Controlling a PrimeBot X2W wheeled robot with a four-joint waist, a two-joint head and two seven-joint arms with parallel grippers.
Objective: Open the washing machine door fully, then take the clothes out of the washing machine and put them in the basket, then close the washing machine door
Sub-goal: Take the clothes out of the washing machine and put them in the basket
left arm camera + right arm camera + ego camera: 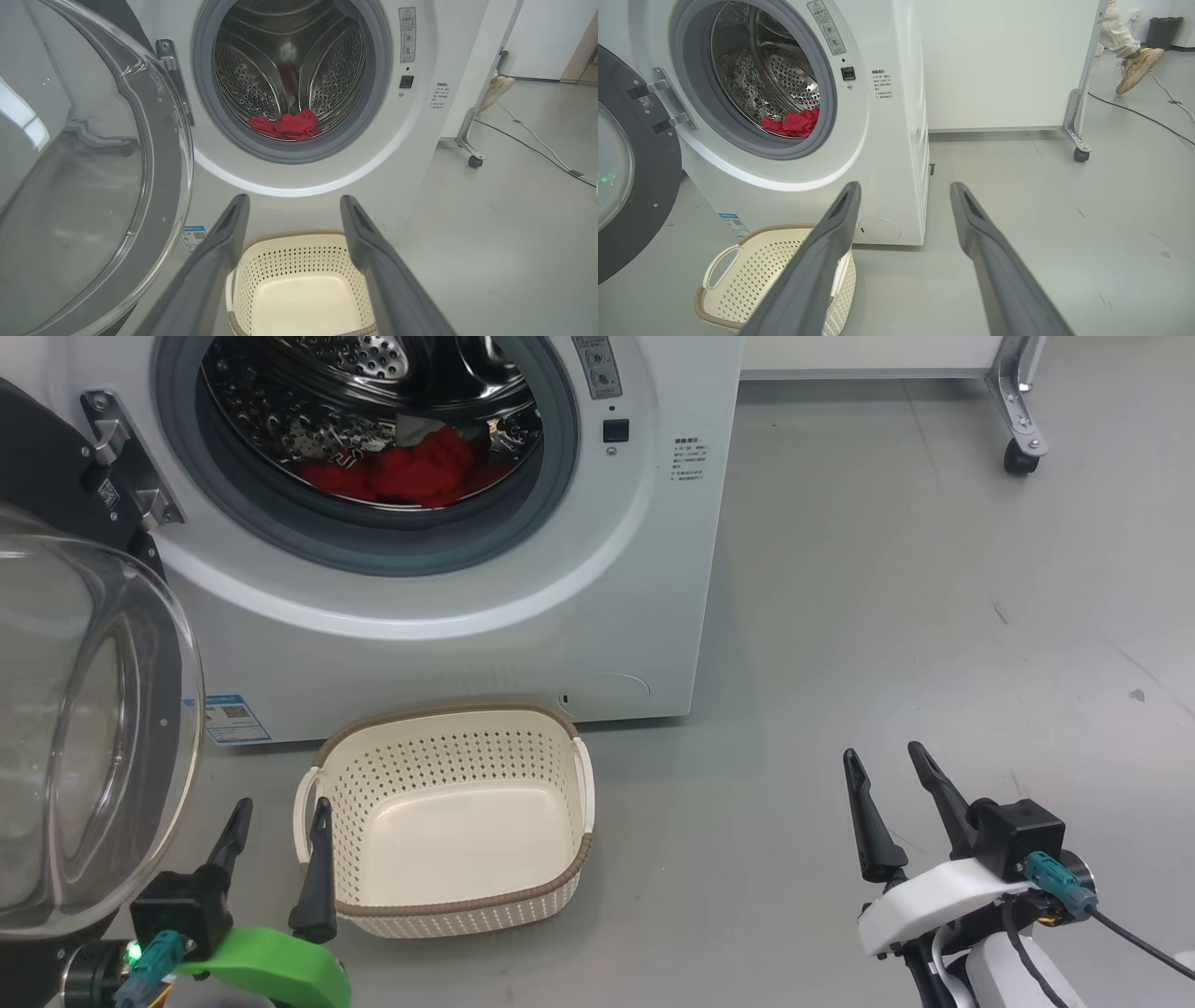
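The white washing machine [616,607] stands with its door [84,728] swung wide to the left, glass bowl bulging outward. Red clothes [401,471] lie at the bottom of the steel drum, seen too in the left wrist view [287,126] and the right wrist view [791,125]. The cream basket [448,896] sits empty on the floor right before the machine. My left gripper [280,814] is open beside the basket's left handle. My right gripper [887,756] is open over bare floor, well to the basket's right.
Grey floor [934,616] spreads to the right of the machine. A white panel on a castor leg [1019,453] stands behind. A person's foot [1136,70] and a cable [1143,116] are on the floor far back right.
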